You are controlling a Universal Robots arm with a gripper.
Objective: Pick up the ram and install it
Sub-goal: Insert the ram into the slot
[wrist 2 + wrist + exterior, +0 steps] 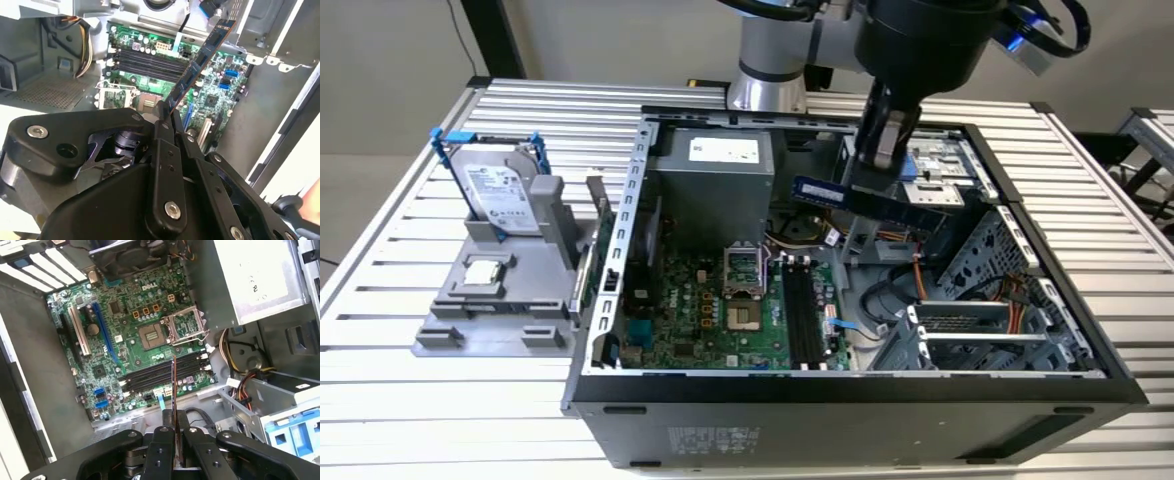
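- gripper [874,178] clamped on ram [918,206], held in the air
- ram over open computer case [854,412], far side
- ram [174,382] above motherboard [129,330], clear of memory slots [159,371]

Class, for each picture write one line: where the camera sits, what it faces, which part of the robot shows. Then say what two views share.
Exterior view: off the arm, looking down into the open computer case; shows arm and jaws.
First wrist view: on the wrist, facing down past the jaws onto the motherboard.
Second wrist view: on the wrist, looking along the jaws toward the motherboard.
Shared: both wrist views show the jaws shut on the ram.
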